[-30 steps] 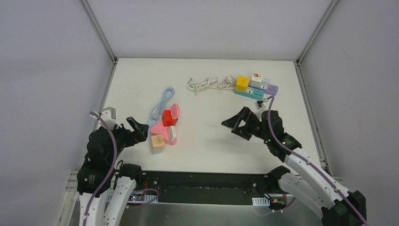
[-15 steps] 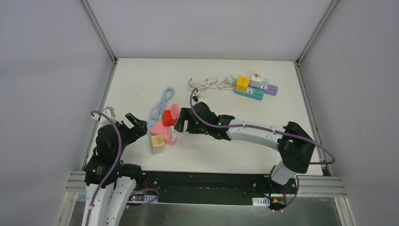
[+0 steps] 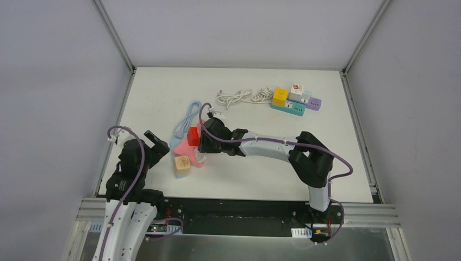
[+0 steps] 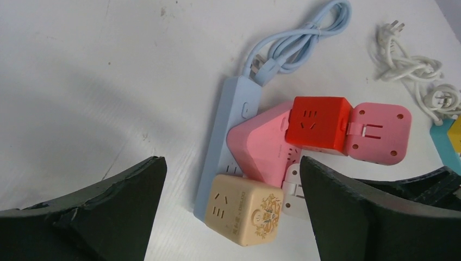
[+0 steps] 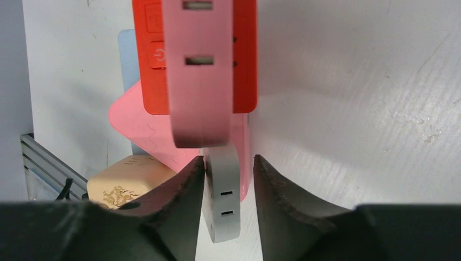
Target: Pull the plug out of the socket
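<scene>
Near the left edge of the counter (image 3: pixel 261 176), toward its near corner, my left gripper (image 3: pixel 156 142) hangs with its jaws spread wide and nothing between them. Just right of it lies the blue strip (image 4: pixel 223 136), its cable (image 4: pixel 296 41) looped toward the far edge. Plugged along the strip are a beige cube (image 4: pixel 244 209) at the near end and a pink wedge (image 4: pixel 261 147), which carries a red cube (image 4: pixel 318 122) with a flat pink adapter (image 4: pixel 378 133) against its right side. The white plug (image 5: pixel 223 201) sits in the wedge, not pulled out. My right gripper (image 5: pixel 228 159) reaches in from the right and straddles that plug, jaws drawn to a narrow gap on either side of it. I cannot tell whether the pads press on it. Toward the far right corner lie a white cord (image 3: pixel 242 98) and a second strip (image 3: pixel 296 107) carrying cubes.
</scene>
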